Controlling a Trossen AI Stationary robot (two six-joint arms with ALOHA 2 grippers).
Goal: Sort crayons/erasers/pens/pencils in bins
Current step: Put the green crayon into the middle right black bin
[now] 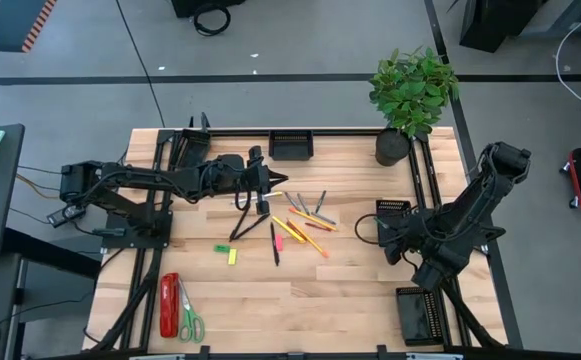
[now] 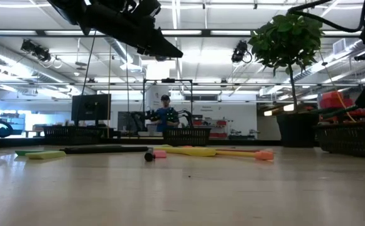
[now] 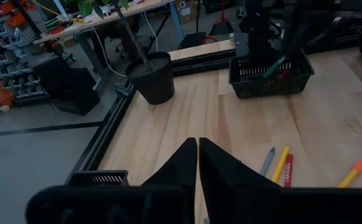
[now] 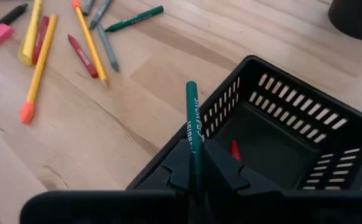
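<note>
- Robotics lab: wooden table on grey concrete floor.
- Background: ceiling strip lights, monitors (a person stands distant).

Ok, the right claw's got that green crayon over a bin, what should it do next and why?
Probably open and drop it. The right claw is shut on the green crayon, poised over the black mesh bin near its wall, where a red crayon already lies.
</note>
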